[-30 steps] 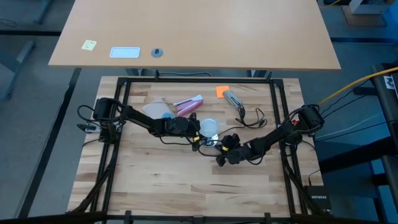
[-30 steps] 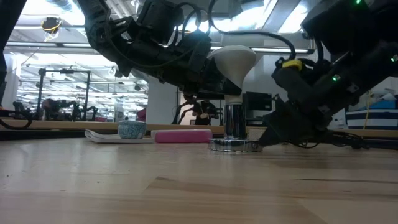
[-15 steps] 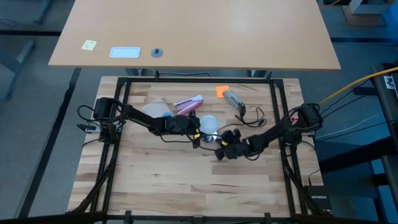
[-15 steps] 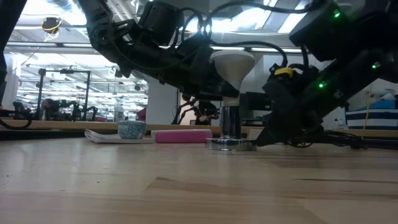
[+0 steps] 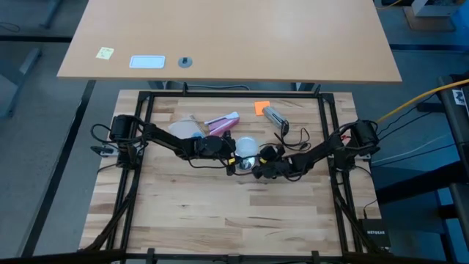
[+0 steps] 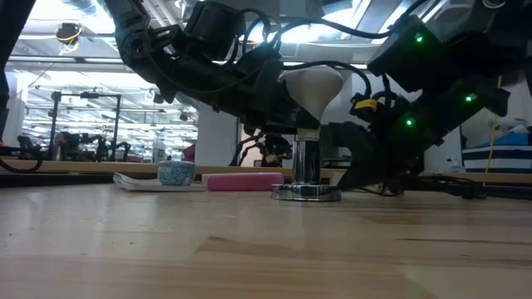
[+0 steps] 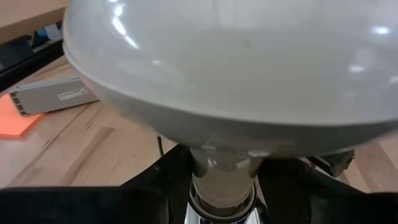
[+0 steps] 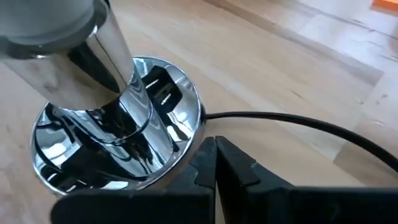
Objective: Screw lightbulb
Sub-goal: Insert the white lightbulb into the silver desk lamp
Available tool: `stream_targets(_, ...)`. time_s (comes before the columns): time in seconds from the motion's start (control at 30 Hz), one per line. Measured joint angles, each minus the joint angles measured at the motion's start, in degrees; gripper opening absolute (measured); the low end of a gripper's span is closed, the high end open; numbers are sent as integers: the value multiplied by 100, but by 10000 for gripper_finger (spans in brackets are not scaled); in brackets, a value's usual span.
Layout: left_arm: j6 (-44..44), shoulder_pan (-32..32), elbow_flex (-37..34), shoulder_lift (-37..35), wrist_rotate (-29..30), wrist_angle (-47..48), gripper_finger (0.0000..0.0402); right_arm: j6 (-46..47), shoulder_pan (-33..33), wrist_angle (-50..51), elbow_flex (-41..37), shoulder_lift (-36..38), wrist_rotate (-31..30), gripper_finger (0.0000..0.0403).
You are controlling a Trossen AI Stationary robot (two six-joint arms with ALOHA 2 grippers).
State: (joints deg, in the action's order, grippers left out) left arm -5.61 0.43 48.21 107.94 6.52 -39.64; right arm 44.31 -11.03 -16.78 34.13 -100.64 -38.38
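As it sits in the socket (image 6: 307, 170), bulb (image 6: 312, 90): light, fragile, slick glass; my left pincer (image 5: 236, 158) grips its neck, right pincer (image 8: 214, 163) shut against the base.

Butcher-block table (image 5: 190, 213) and what rests on it

The chrome socket base (image 6: 307, 193) stands on the pale planks just beside the right gripper (image 5: 258, 170), its black cord (image 8: 298, 121) trailing off. Beyond the left gripper (image 5: 233, 160) lie a pink-and-white tube (image 5: 222, 123) and a folded white cloth (image 5: 182, 130); farther off, an orange note (image 5: 261, 108) and a grey box (image 5: 274, 116).
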Motion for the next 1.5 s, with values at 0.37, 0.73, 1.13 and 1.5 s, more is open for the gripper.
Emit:
stream_targets(0.37,0,-11,2,0,-64,-2,150,-126,-170,121,-17,213,979,5)
stream_targets(0.73,0,-11,2,2,-33,-9,150,-124,-583,-496,4,511,1050,5)
stream_targets(1.13,0,-10,2,7,-11,-15,150,-93,-695,-720,198,56,894,5)
stream_targets(1.5,7,-9,2,7,11,-3,150,23,-699,-576,588,-506,755,5)
